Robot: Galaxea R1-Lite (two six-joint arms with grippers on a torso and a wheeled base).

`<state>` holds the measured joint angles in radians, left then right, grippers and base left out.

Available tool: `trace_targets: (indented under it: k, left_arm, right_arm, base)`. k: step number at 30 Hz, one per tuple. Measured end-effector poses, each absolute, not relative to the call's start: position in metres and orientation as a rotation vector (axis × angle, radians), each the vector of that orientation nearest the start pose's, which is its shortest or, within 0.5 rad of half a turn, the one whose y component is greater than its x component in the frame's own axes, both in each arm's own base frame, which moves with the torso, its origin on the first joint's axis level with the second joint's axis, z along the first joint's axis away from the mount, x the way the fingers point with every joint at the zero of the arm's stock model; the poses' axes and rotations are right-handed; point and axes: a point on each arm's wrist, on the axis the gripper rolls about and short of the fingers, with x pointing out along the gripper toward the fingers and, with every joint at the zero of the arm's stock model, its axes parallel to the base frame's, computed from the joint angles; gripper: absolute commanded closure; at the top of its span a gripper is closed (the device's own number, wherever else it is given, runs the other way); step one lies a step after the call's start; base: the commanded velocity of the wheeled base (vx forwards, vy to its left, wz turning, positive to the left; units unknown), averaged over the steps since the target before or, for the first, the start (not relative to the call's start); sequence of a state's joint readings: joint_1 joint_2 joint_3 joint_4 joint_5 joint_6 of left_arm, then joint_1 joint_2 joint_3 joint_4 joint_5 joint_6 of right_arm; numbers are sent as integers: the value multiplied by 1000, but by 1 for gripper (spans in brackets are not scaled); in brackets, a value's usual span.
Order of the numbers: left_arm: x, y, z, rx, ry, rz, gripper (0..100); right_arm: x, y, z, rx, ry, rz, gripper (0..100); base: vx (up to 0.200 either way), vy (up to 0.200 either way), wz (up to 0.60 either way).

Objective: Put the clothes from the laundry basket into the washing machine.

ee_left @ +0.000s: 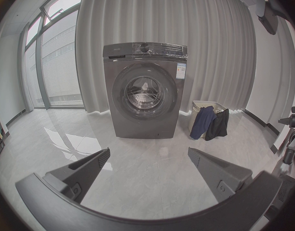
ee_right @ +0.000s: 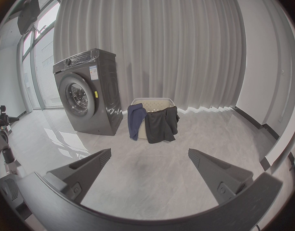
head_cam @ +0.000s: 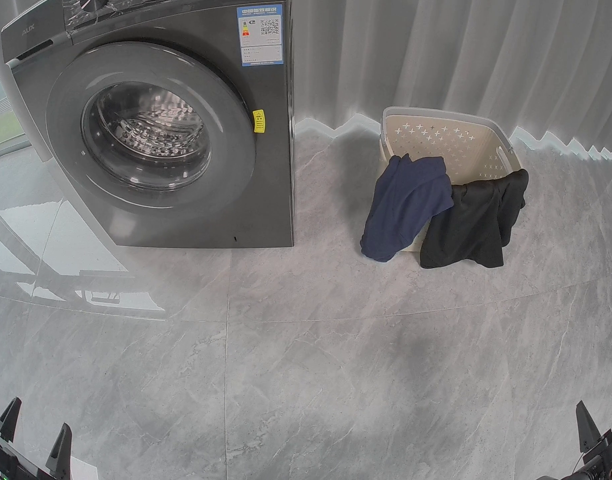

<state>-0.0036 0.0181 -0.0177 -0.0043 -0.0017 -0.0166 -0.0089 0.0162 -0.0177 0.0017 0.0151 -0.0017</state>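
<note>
While both arms sit low and well back from the work, nothing is picked up; the step in hand is the approach. Left gripper point(ee_left: 147, 151) and right gripper point(ee_right: 149, 150): jaws spread wide, empty.

Next move, as I judge it: drive on to the basket, to take the clothes for the dark grey front-loading washing machine point(head_cam: 152, 135).

Count:
- one machine
- one cream perforated plastic laundry basket point(head_cam: 446, 135), on the floor near it
- two clothes over its front rim: one navy blue garment point(head_cam: 406, 205), one black garment point(head_cam: 476, 218)

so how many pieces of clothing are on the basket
2: a navy garment over the front rim of the laundry basket, a black garment beside it. More may hide inside.
</note>
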Motion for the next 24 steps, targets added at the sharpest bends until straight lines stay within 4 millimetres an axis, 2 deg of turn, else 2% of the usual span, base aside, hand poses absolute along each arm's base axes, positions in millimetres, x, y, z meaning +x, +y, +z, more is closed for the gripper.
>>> trace_targets:
  k: [3, 18, 24]
  left_arm:
    - [-23, 0, 81, -16, -4, -4, 0]
    - [-23, 0, 81, -16, -4, -6, 0]
    - [-23, 0, 81, -18, -4, -5, 0]
  right_arm:
    - [-23, 1, 81, -2, 0, 6, 0]
    - [-23, 1, 81, -1, 0, 6, 0]
    - [-23, 1, 81, -2, 0, 6, 0]
  base:
    - [0, -200, 0]
    - [0, 0, 0]
    - [200, 0, 0]
